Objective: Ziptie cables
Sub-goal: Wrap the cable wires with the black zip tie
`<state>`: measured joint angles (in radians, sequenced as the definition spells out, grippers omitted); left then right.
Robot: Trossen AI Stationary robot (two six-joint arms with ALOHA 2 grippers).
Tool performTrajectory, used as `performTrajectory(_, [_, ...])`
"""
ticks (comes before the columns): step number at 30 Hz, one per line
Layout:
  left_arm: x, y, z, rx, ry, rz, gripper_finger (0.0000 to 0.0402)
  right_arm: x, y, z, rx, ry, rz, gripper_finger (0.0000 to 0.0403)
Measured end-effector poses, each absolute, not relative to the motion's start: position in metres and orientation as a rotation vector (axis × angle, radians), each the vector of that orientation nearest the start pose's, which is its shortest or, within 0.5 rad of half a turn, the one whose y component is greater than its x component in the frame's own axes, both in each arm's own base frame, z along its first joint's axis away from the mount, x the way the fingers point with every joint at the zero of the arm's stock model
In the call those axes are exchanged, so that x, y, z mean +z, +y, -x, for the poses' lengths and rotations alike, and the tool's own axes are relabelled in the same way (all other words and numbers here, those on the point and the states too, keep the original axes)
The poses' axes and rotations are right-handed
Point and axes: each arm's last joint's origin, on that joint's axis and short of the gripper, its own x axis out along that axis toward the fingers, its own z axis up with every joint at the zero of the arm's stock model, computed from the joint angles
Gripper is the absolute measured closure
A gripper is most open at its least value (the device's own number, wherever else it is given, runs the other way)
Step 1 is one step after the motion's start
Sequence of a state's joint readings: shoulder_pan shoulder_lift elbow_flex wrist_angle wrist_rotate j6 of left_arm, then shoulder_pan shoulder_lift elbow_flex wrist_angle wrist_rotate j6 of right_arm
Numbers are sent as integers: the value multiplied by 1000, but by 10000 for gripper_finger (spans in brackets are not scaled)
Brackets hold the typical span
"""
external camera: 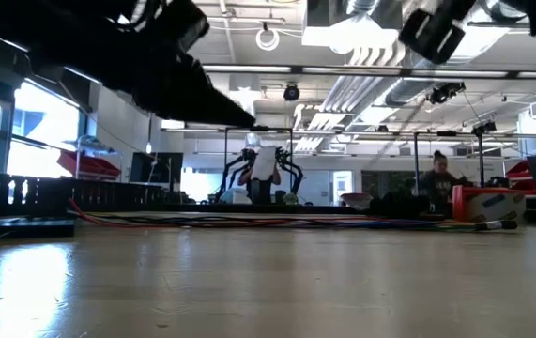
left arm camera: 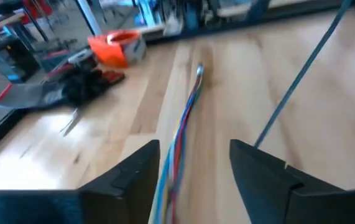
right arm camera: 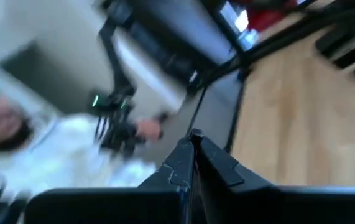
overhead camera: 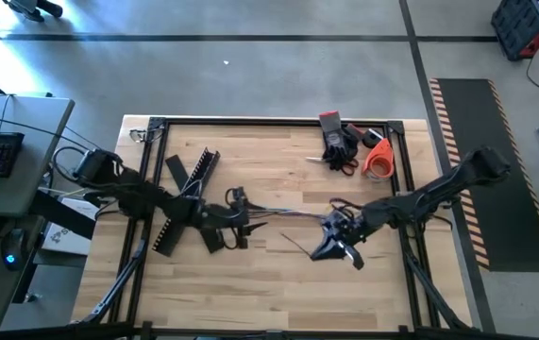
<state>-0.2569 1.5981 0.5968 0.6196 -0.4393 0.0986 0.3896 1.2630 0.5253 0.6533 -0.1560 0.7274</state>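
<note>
Spread apart, the two dark fingers (left arm camera: 127,180) of the left gripper (left arm camera: 193,177) stand either side of the cables (left arm camera: 180,140), which run up the middle of the left wrist picture between them without visibly touching either finger. Pressed tip to tip, the right gripper (right arm camera: 193,146) is clenched; a thin dark strand appears to rise from its tips, but the blur leaves it unclear whether anything is pinched there.

One bundle of cables (overhead camera: 288,210) lies across the centre of the high view, stretched between the two grippers; its separate wires, blue, red, yellow and pale, are too fine and smeared to count. In the low view the same bundle (external camera: 277,222) shows as a thin line lying flat along the far part of the table (external camera: 268,282).

Two arms are in view. From the left edge of the high view, the left arm stretches to the left gripper (overhead camera: 241,215) at centre left, above one black slotted bar and one plain black bar that cross one another. From the right edge, the right arm slants down to the right gripper (overhead camera: 343,247) at lower centre.

At upper right sit one orange tape roll (overhead camera: 378,159), one pair of red-handled scissors (overhead camera: 337,162) and a dark heap beside them that is hard to make out. Two people show in the room beyond in the low view.
</note>
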Motion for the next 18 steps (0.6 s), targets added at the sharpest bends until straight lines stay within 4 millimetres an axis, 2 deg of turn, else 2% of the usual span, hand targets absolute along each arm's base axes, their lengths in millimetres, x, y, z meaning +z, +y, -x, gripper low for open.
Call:
performTrajectory(5, [145,-40,-299,66,435,-228,209,212,107,-227,334,247,-707,403])
performTrajectory(13, [120,-2,-325,-58,523,-91,209,215,124,-218,322,200,-689,403])
performTrajectory(18, [100,8,-339,-74,674,-65,209,215,129,-214,311,191,-664,403])
